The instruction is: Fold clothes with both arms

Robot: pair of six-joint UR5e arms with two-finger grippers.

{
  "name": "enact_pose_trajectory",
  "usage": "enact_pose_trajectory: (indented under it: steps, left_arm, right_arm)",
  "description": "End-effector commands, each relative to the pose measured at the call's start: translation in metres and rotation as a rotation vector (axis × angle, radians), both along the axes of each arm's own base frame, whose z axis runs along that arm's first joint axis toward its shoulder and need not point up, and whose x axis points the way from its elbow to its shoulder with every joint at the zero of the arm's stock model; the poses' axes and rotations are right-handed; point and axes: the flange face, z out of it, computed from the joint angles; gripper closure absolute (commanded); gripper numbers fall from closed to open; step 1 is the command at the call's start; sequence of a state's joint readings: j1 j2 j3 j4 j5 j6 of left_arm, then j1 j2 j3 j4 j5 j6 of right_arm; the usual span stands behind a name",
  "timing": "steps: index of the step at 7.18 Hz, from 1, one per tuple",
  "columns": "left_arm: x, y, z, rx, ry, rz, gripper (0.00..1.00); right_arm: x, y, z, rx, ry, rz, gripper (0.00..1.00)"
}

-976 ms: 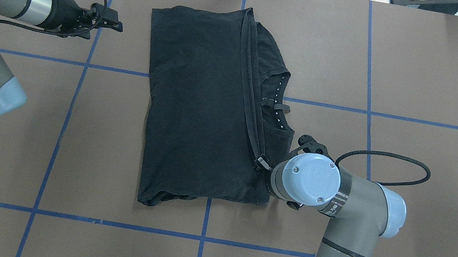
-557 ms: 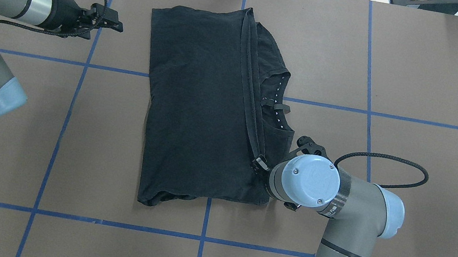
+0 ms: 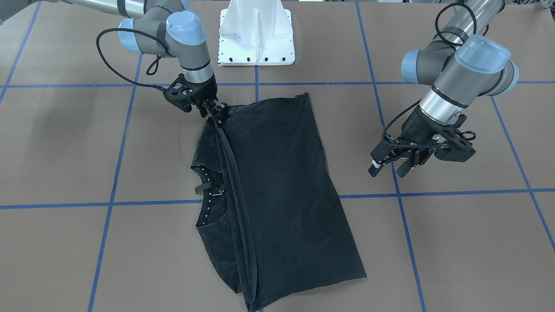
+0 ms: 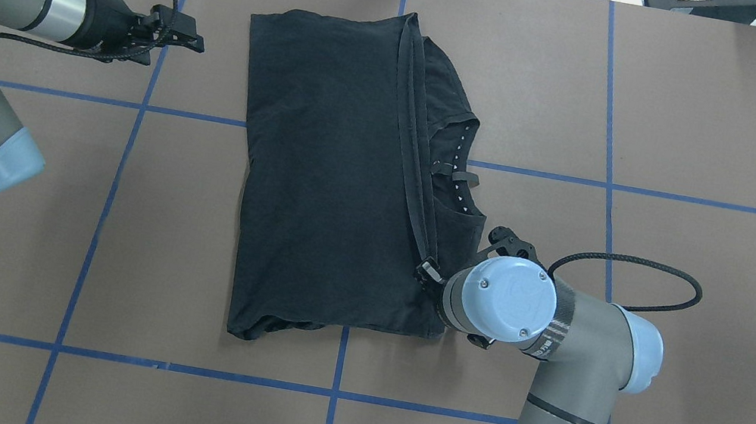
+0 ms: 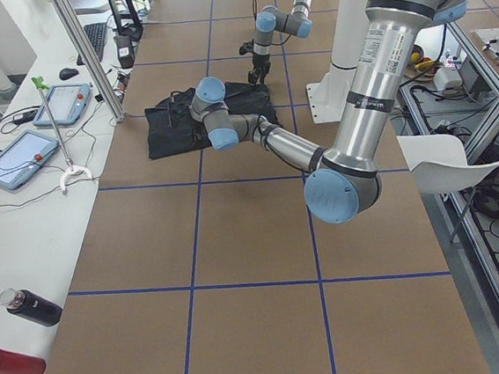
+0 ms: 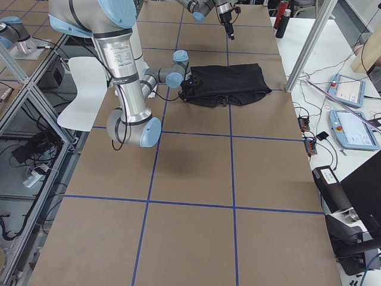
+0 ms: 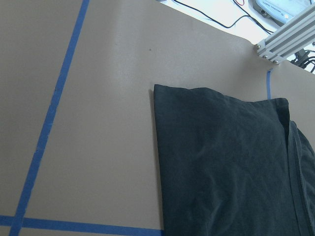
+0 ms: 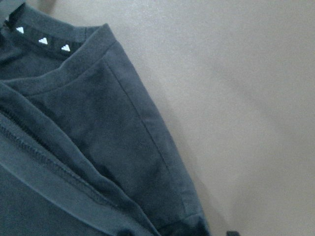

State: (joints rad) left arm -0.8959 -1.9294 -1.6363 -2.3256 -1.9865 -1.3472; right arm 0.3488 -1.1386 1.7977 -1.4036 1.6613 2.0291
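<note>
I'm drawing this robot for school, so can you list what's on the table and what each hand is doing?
Shirt: black T-shirt, folded lengthwise, flat on the table
Collar: showing on the right arm's side
Left gripper: open, beside the shirt, not touching it
Right gripper: down at the shirt's corner, grip unclear

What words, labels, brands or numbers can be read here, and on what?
No text reads clearly.
Lettering on a black band of the right arm: too blurred to read.
Lettering along the left arm: too small to read.
Collar tape of the T-shirt: white triangle marks only, no letters.
</note>
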Motion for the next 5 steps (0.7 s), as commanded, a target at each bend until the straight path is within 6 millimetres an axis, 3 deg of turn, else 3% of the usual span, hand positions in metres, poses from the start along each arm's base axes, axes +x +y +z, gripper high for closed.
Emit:
enact_pose_trajectory:
  steps: [1,2,3,4,5]
  left_arm:
    - [-0.0002,0.0002,0.0005,-0.003,0.001,-0.001,0.02]
    - [-0.0002,0.0002,0.0005,-0.003,0.001,-0.001,0.02]
    - [-0.0002,0.0003,-0.0011,-0.001,0.002,-0.001,0.02]
    - [-0.0004,0.0006,-0.0019,0.001,0.003,-0.001,0.02]
    - [-0.0010,0.0013,-0.0024,0.002,0.004,-0.001,0.02]
  right_arm:
    - [-0.0037,-0.0008,-0.0004,-0.003,0.002,0.000,0.36]
    - [-0.0050,-0.0013,0.0008,-0.005,0.004,0.001,0.37]
    - [-0.0050,-0.0013,0.0008,-0.005,0.004,0.001,0.47]
    - [-0.0050,-0.0013,0.0008,-0.005,0.004,0.001,0.80]
    - [-0.0046,-0.0012,-0.0001,-0.003,0.002,0.000,1.00]
